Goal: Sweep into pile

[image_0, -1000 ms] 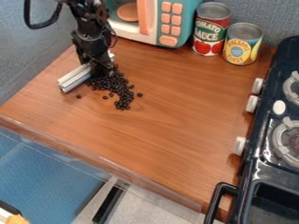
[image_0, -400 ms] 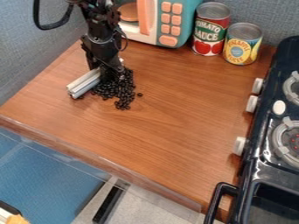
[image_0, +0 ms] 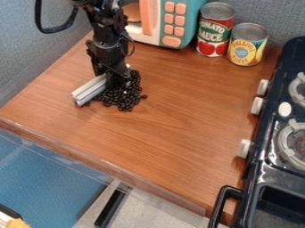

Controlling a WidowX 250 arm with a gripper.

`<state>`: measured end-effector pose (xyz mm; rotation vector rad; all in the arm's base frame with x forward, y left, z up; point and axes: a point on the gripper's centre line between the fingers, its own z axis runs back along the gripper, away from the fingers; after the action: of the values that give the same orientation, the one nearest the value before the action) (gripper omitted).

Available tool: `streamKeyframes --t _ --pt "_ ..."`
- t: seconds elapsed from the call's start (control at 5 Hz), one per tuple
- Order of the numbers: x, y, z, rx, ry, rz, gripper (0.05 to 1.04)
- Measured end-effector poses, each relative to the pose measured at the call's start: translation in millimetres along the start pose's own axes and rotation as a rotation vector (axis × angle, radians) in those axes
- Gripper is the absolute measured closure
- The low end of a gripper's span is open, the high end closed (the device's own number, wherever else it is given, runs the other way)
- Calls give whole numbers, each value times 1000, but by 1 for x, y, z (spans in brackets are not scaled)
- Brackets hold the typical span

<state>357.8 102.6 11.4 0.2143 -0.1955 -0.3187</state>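
Blue-grey wall [image_0: 35,49] on the left, blue floor [image_0: 53,173] below it, past the table's front edge. Wooden table [image_0: 173,133], grain visible, clear strip along the front.

Left part of table: pale bar [image_0: 89,90], grooved, slanting from near left to far right behind the gripper [image_0: 114,83]. Jaws look closed on the bar, pinching it partway along. Main risk here: beans slip round the near end, as a few sit right by it; cause would be a push too far back or at a poor angle. Bar could also twist in the pinch if the heap loads one side, or ride over beans if it tilts up.

Black beans [image_0: 124,99] lie just right of the bar, partly hidden by the gripper — mostly one heap, loose fringe toward the front and right. A fast or overlong stroke would likely scatter that fringe; round beans probably roll easily on bare wood.

Further right: toy microwave [image_0: 162,22] at the back, then tall red can [image_0: 216,33], shorter yellow can [image_0: 247,46], black toy stove [image_0: 268,133] with white knobs [image_0: 256,105]. All well apart from the beans — low collision risk.
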Motion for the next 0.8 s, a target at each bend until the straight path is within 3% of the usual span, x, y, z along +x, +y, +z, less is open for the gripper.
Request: streamKeyframes --t 0.2,0.6,0.8 --pt "7 8 4 -2 -16 23 699" --pt "21 77 21 -6 -84 179 699" --pt "20 94 23 1 -85 210 699"
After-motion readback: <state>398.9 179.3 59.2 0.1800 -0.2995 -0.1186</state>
